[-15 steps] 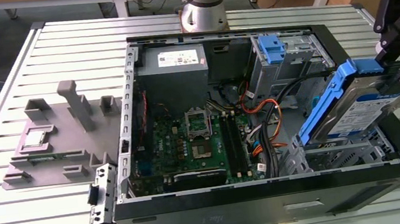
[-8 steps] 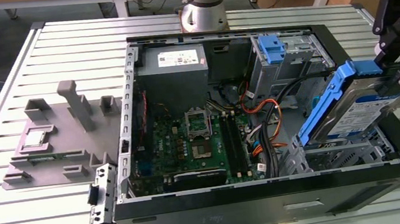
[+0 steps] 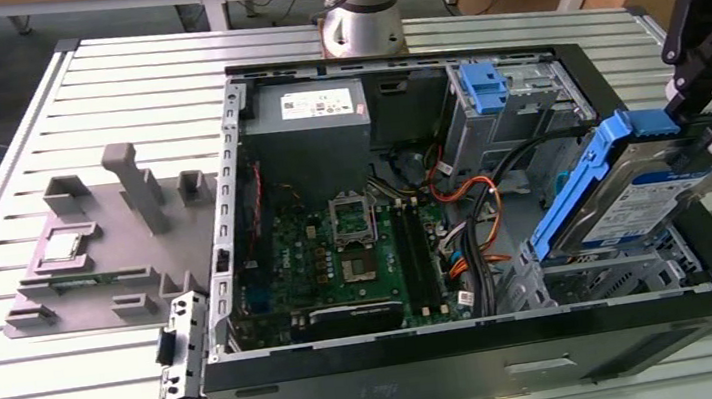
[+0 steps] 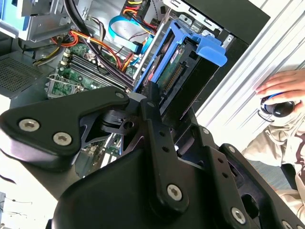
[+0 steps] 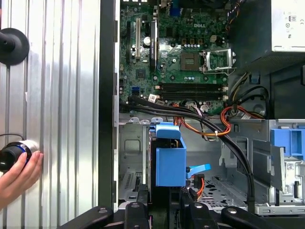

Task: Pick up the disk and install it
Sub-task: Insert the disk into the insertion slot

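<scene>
Gripper (image 3: 711,153) clamped on the disk (image 3: 617,195), which hangs tilted over the drive bay (image 3: 606,277) at the exterior view's right end of the case (image 3: 481,351). Seating it well looks to need the blue carrier square to the bay and clear of the cables (image 3: 479,188). White-and-blue label on the disk; I can't make out its print.

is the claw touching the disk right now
Touching. In the second wrist view the claw grips the disk by its blue carrier with no gap; in the exterior view the disk hangs tilted from it over the computer case.
</scene>
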`<state>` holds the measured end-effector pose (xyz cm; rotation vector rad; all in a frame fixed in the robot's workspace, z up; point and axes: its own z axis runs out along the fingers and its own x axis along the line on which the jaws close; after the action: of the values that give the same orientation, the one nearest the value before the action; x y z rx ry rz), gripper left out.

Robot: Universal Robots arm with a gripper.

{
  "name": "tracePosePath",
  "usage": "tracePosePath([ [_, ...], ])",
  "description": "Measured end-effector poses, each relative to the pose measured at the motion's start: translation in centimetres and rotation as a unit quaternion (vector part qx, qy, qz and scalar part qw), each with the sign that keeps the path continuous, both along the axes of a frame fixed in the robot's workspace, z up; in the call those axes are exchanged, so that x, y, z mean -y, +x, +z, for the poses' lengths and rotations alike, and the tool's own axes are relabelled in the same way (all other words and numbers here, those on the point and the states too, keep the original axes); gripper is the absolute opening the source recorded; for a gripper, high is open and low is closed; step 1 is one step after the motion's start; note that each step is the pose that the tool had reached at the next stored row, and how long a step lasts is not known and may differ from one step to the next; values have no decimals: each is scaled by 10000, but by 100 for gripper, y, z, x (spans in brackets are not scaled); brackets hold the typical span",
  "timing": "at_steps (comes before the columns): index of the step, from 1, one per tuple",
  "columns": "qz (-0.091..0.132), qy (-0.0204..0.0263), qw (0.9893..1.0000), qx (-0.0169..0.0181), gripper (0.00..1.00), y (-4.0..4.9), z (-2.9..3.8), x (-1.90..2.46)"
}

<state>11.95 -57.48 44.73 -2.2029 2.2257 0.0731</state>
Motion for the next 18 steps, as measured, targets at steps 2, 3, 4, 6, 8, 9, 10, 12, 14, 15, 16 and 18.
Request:
tracePosePath([
  [2, 0, -1, 10000, 0, 35, 0, -1, 0],
  [3, 0, -1, 10000, 0, 35, 0, -1, 0],
  [4, 0, 0, 10000, 0, 35, 0, -2, 0],
  [6, 0, 1, 10000, 0, 35, 0, -8, 0],
  [8, 0, 0, 10000, 3, 35, 0, -26, 1],
  [9, 0, 0, 10000, 5, 35, 0, -38, 2],
  [10, 0, 0, 10000, 6, 35, 0, -52, 2],
  [12, 0, 0, 10000, 8, 35, 0, -80, 2],
  [14, 0, 1, 10000, 11, 35, 0, -114, 2],
  [15, 0, 0, 10000, 12, 35, 0, -130, 2],
  [16, 0, 0, 10000, 13, 35, 0, -148, 3],
  [18, 0, 0, 10000, 15, 35, 0, -183, 3],
])
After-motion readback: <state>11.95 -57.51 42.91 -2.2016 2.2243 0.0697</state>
